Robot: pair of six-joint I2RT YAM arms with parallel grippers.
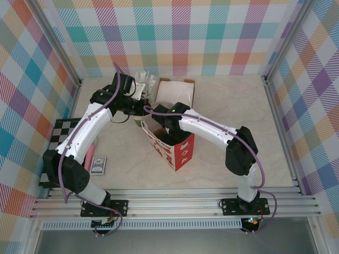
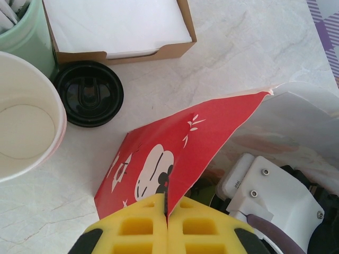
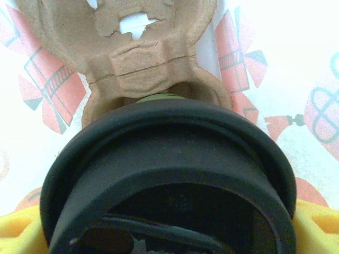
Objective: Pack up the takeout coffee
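Left side: I see the left gripper (image 2: 166, 214) pinched shut on the rim of the red bag (image 2: 175, 153). Inside the bag, the right gripper (image 3: 167, 233) is clamped wide around the takeout coffee (image 3: 169, 159), over the pulp carrier (image 3: 143, 58); can't tell if it's seated.

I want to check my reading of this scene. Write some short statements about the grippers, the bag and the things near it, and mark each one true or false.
1. The left gripper pinches the edge of the red paper bag. True.
2. The right gripper is open and empty. False: it grips the takeout coffee.
3. A loose black lid lies on the table beside the brown box. True.
4. The brown box stands inside the bag. False: it stands on the table, outside the bag.
5. A pulp cup carrier lies in the bag, just beyond the coffee. True.
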